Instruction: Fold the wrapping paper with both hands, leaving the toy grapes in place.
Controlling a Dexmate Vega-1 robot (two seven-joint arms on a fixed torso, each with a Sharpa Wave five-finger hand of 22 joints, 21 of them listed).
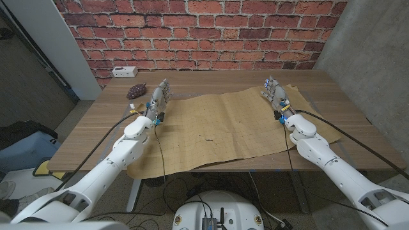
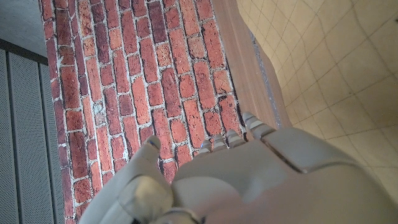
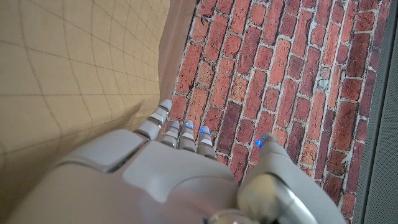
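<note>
Wrapping paper — a large tan sheet of brown kraft paper with a faint printed grid (image 1: 220, 131) — lies spread flat over the middle of the wooden table (image 1: 345, 137), its near left corner hanging over the near edge. The left hand (image 1: 160, 98) stands at the paper's left edge, fingers straight and reaching towards the far edge, holding nothing. The right hand (image 1: 276, 93) stands at the paper's far right corner, fingers likewise extended and apart, also empty. A dark purple bunch of toy grapes (image 1: 136, 91) sits off the paper near the table's far left corner, just beyond the left hand. A small white box lies at that far left corner. The wrist views show the paper's grid and the red brick wall (image 2: 155, 74) up close — the grapes appear from the head view.
</note>
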